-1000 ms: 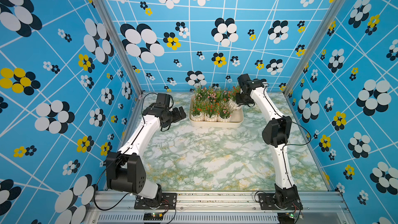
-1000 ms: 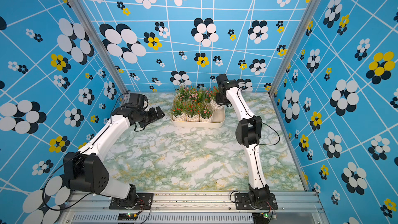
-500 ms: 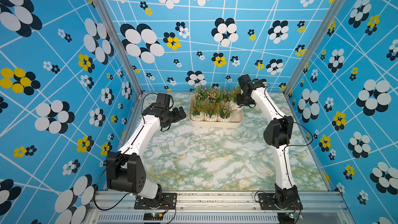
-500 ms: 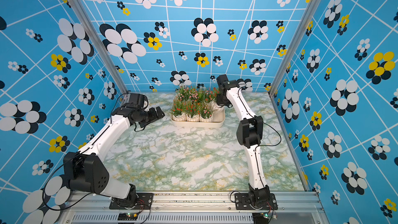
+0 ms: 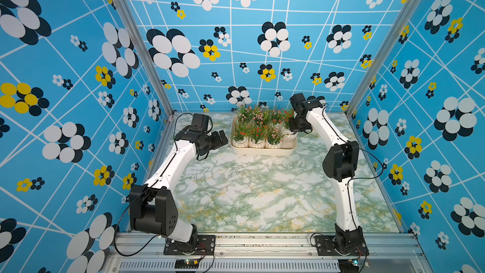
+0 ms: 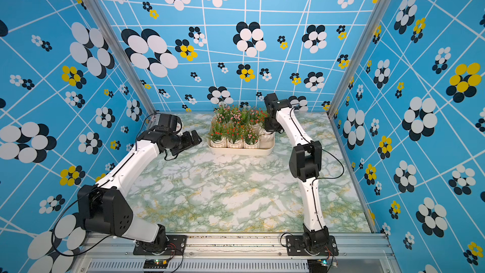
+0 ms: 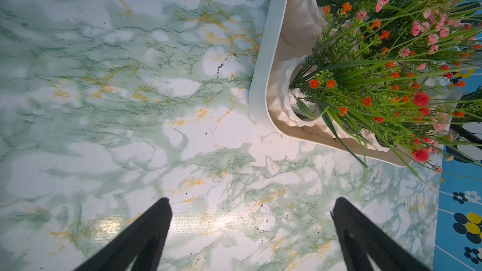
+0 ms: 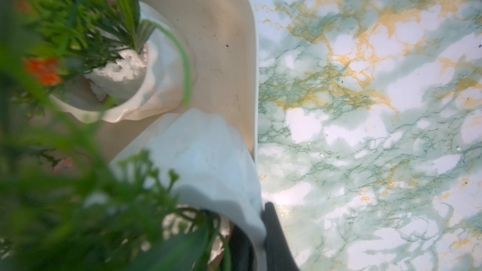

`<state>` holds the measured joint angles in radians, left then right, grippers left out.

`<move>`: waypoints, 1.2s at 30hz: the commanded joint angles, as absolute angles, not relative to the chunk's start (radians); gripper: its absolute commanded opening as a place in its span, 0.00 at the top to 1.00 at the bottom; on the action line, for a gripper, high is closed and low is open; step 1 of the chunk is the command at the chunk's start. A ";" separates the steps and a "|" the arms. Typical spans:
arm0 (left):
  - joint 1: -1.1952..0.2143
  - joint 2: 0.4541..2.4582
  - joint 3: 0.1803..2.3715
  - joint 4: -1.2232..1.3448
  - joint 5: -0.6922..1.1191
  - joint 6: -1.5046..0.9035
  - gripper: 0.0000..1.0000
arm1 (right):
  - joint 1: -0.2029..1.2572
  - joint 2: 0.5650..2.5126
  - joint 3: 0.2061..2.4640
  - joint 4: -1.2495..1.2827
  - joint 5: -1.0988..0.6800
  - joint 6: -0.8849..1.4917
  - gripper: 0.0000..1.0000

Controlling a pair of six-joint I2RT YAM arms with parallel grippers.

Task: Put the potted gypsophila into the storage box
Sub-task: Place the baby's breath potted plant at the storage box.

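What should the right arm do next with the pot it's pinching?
Probably open the right gripper and release. It is shut on the rim of the pot, which is inside the box by its end wall, beside other pots. I cannot tell if the base touches the floor, so a slight lowering first may be safer.

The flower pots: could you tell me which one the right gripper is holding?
The pot at the storage box's right end: the right gripper pinches its rim; others stand free.
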<state>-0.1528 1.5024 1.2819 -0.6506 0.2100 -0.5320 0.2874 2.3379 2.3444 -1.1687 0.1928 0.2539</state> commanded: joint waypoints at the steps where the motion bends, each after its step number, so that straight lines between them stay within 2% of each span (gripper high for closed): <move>1: -0.159 1.504 1.274 -0.647 0.207 -0.533 0.01 | 0.288 2.379 2.387 -1.170 0.199 0.269 0.99; 12: -0.161 1.588 1.311 -0.657 0.230 -0.522 0.01 | 0.322 2.493 2.451 -1.128 0.200 0.346 0.98; 21: -0.166 1.654 1.371 -0.667 0.239 -0.515 0.01 | 0.328 2.496 2.433 -1.127 0.211 0.347 0.96; 25: -0.170 1.671 1.386 -0.667 0.241 -0.515 0.01 | 0.328 2.483 2.432 -1.128 0.214 0.346 0.92; 33: -0.173 1.653 1.405 -0.673 0.230 -0.515 0.00 | 0.327 2.422 2.431 -1.141 0.229 0.328 0.78; 36: -0.175 1.628 1.402 -0.679 0.223 -0.519 0.01 | 0.322 2.402 2.431 -1.149 0.235 0.319 0.76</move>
<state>-0.1661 1.6630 1.3769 -0.6510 0.2287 -0.5312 0.3187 2.4733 2.4226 -1.1370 0.2279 0.3260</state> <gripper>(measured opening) 0.995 0.233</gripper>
